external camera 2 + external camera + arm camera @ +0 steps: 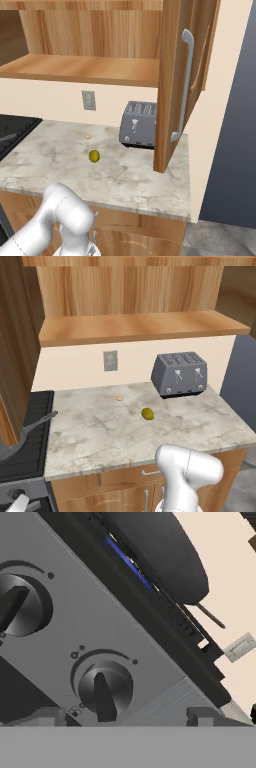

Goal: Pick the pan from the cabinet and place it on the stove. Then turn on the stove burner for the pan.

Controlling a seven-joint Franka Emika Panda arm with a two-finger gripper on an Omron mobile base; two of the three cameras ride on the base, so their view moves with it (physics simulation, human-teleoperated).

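- The gripper (122, 714) hangs close in front of the stove's grey front panel (60, 632), its two light grey fingertips (47, 714) standing wide apart with nothing between them; released, I judge, and straddling the nearer knob (105, 687) without touching it.
- A second knob (17, 604) sits further along the panel. The nearer knob's ridge points toward the hand; the other's slants off at an angle.
- The pan (160, 552) already rests on the stove (30, 436), its dark round body above the panel in the hand view and its thin handle (40, 423) reaching toward the marble counter (140, 431) in the left base view.
- A thin blue streak (127, 562) shows under the pan; it may be flame, so the burner could well be lit already. I cannot be sure.
- If the knob needs more turning, the sound way is to centre the fingers on the ridge, close squarely, then rotate the wrist without pulling outward.
- If the burner is lit, the hand should draw straight back, clear of both knobs.
- Hard to tell: which knob serves the pan's burner, since the small marks beside each are too fine to read.
- The pan's body is cut off at the left base view's edge, and the cabinet (175, 85) door hides part of the toaster (137, 125) in the right base view.
- A small olive-green object (147, 414) lies on the counter, well away from the work.
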